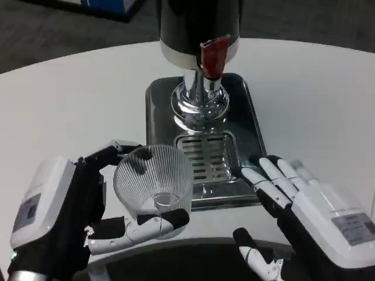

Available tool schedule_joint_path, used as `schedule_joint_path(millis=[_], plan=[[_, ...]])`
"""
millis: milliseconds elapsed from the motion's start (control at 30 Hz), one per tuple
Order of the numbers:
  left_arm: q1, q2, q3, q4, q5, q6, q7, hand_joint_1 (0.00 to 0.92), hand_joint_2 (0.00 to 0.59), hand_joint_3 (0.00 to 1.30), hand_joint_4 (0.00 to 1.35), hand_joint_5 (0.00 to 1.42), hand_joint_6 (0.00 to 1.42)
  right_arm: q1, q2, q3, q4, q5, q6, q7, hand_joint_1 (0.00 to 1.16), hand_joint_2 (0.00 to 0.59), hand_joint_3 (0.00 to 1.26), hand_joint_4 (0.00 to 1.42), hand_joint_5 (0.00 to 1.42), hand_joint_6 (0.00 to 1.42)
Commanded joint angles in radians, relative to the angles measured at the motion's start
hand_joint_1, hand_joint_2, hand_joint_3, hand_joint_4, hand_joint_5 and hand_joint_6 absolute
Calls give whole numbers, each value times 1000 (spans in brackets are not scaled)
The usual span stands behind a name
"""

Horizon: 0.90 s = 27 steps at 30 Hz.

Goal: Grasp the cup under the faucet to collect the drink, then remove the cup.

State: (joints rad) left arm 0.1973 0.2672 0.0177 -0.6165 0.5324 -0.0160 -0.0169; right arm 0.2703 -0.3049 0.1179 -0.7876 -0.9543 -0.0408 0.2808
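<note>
My left hand [64, 216] grips the clear ribbed cup [153, 182], holding it just in front of the dispenser's drip tray [206, 158], short of the red-handled faucet [212, 55]. My right hand [310, 216] hovers beside the tray, fingers spread, holding nothing.

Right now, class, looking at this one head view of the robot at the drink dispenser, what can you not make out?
- Dispenser: its top is cut off by the upper edge.
- Left hand and right hand: wrists cut off by the lower edge.
</note>
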Motion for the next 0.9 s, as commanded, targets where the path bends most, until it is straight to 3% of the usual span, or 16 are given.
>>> schedule_joint_path(millis=[33, 567, 900], plan=[[-10, -3, -3, 1, 0, -20, 2, 602, 0, 982, 1199, 1375, 1424, 0, 4, -10, 0, 6, 8, 10, 330, 478, 114, 0, 0, 1], [-29, -3, 8, 23, 0, -15, 9, 598, 0, 982, 1200, 1375, 1424, 6, 5, -22, -11, 12, 14, 22, 330, 478, 114, 0, 0, 1], [-189, 6, -8, 173, 42, 5, 12, 596, 0, 982, 1200, 1375, 1424, 67, -5, -81, -55, 45, 3, 17, 330, 478, 114, 0, 0, 1]])
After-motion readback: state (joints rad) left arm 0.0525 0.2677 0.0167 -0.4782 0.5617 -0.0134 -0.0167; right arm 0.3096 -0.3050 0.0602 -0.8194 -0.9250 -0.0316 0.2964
